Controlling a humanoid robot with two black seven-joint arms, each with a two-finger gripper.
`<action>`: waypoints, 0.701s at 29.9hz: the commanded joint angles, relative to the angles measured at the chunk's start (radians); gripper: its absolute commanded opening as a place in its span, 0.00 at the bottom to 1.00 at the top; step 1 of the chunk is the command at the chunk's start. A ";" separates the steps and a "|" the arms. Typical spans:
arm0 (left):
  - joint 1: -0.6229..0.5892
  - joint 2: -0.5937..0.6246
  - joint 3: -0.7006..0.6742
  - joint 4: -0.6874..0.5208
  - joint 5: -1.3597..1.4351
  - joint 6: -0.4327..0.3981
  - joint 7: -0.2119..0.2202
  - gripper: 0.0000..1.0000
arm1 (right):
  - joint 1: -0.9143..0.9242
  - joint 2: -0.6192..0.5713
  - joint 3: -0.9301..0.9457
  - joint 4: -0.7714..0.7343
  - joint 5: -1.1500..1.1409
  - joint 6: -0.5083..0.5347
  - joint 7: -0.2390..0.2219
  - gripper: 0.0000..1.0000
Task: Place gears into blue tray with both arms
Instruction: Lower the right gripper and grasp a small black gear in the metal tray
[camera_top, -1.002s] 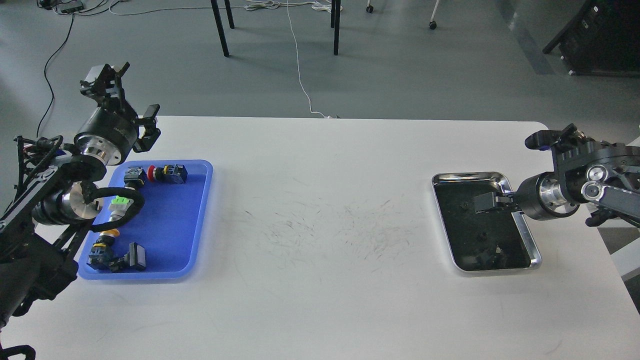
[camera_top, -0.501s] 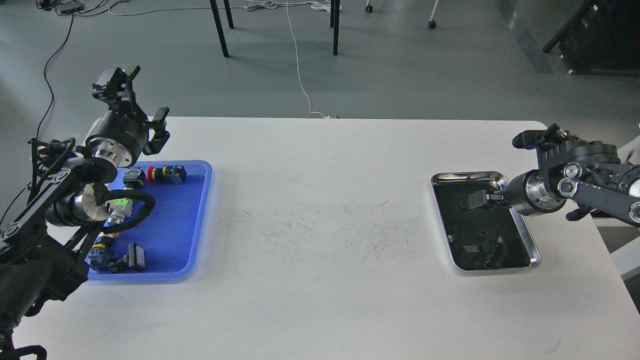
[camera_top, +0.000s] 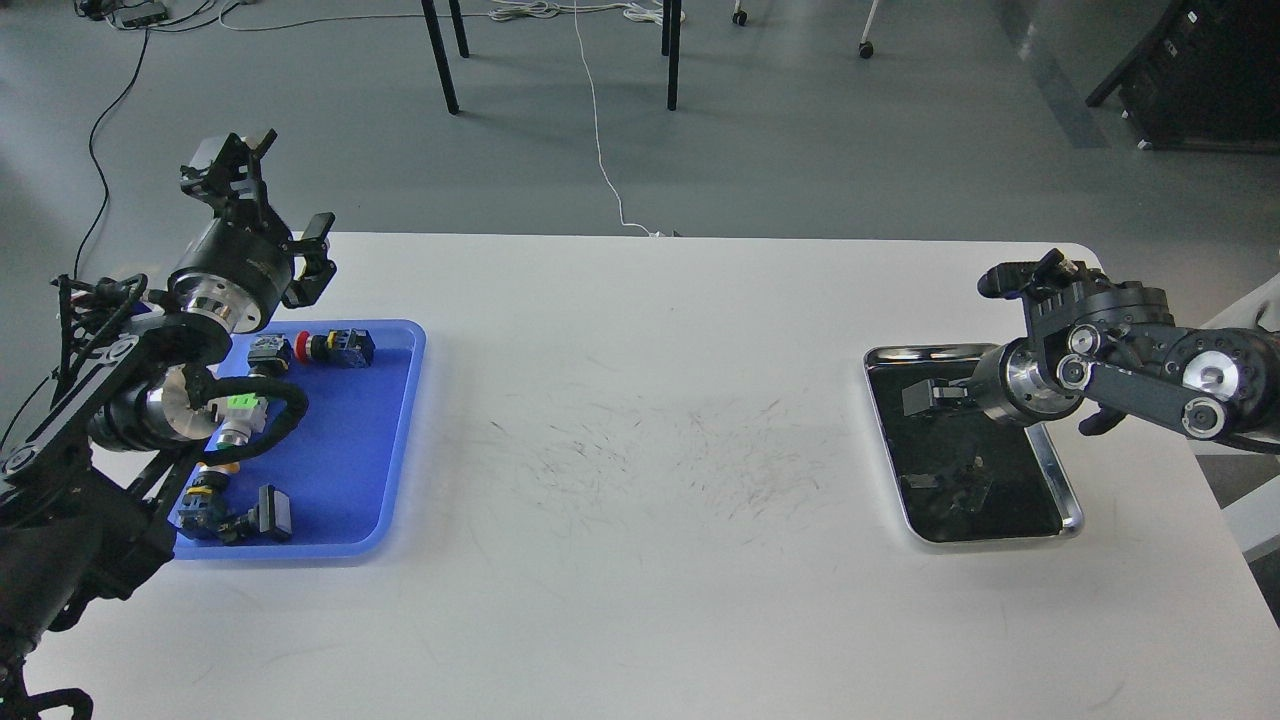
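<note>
**Grippers apart, gears hard to pick out**

Table (camera_top: 640, 560) fills the near part of the view, white, with faint dark scuffs across its middle. We see our two arms coming in low at either side.

On our left, the blue tray (camera_top: 395, 440) lies flat near the table's left edge. Several push-button switches (camera_top: 335, 348) sit in it: one with a red cap at the far end, one with a green cap partly behind our arm, and a yellow-capped one with dark housings at the near end. We see no gears in this tray.

On our right, the steel tray (camera_top: 1065, 495) rests well apart from the blue one, its inside dark and glossy. Small dark bits lie in its near half; we cannot tell which of them are gears, since black parts on a black floor blur together.

Our right gripper (camera_top: 925, 398) reaches over the far half of the steel tray, pointing left, low over the dark floor. It shows as one dark block, so we cannot tell whether its fingers are spread or pressed together, nor whether anything is pinched.

Farther back, our left gripper (camera_top: 262, 195) is raised above the table's far left corner, beyond the blue tray. Its fingers stand wide apart and hold nothing.
</note>
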 joint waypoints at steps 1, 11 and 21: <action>0.001 -0.001 -0.001 0.000 0.000 0.000 -0.002 0.98 | 0.000 0.017 0.000 -0.016 0.000 0.000 0.000 0.93; 0.001 -0.006 -0.006 0.000 0.000 0.003 -0.002 0.98 | -0.017 0.041 -0.001 -0.051 0.000 0.000 0.005 0.85; -0.001 -0.012 -0.006 0.000 0.000 0.003 -0.002 0.98 | -0.031 0.092 -0.001 -0.103 0.000 0.000 0.005 0.79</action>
